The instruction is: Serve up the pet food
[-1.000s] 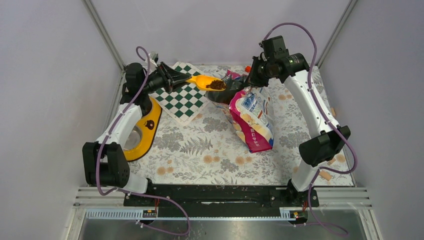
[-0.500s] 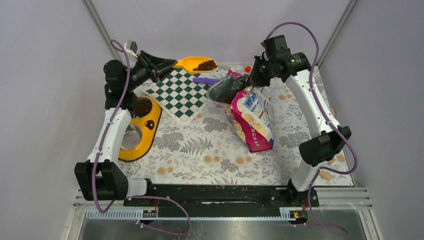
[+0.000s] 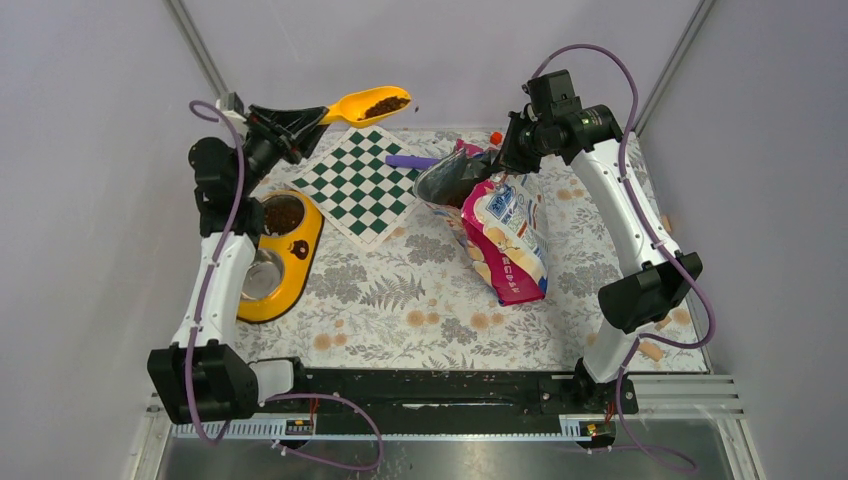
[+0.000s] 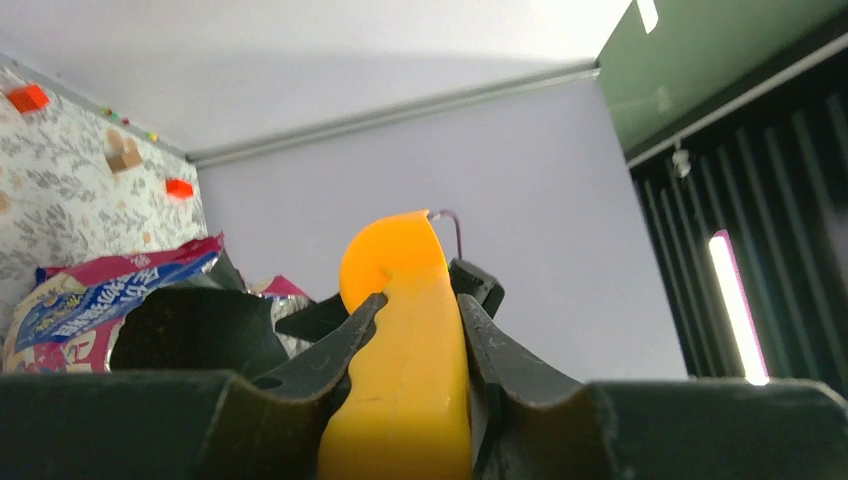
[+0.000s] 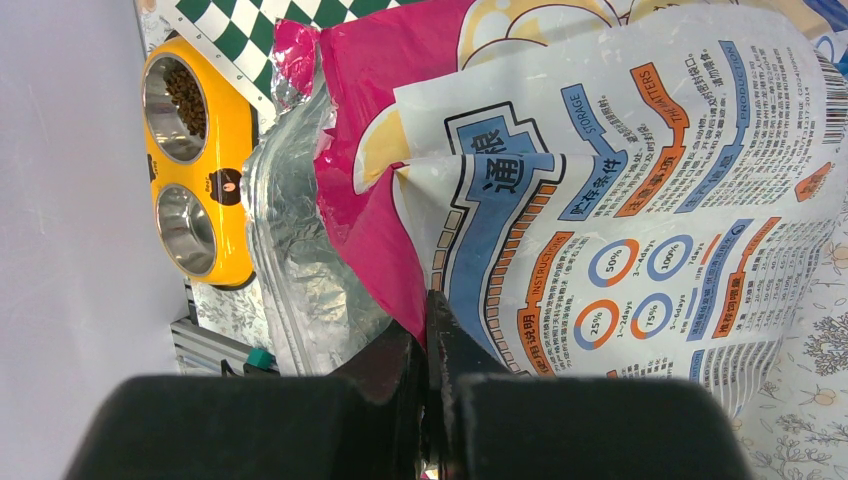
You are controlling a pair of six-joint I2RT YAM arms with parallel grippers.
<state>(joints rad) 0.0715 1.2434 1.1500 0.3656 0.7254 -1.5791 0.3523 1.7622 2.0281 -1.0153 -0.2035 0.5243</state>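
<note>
My left gripper [image 3: 318, 119] is shut on the handle of the orange scoop [image 3: 368, 104], raised high at the back left and tilted up; the scoop holds dark-brown pet food kibble [image 3: 383, 103]. In the left wrist view the gripper [image 4: 415, 305] clamps the scoop [image 4: 405, 330] from both sides. My right gripper [image 3: 503, 158] is shut on the rim of the pink-and-blue pet food bag [image 3: 505, 235], holding its mouth open; the right wrist view shows that gripper [image 5: 427, 318] pinching the bag [image 5: 620, 180]. The yellow double-bowl feeder [image 3: 296, 252] has kibble in its far bowl [image 3: 283, 214].
A green-and-white checkered board [image 3: 360, 185] lies between feeder and bag. A purple object [image 3: 412, 160] lies left of the bag's mouth. The feeder's near steel bowl [image 3: 261, 275] holds no kibble. Enclosure walls and frame posts stand close on both sides.
My left arm has swung the filled scoop up and to the left, away from the bag toward the back left corner. The right gripper and the bag have stayed put.
</note>
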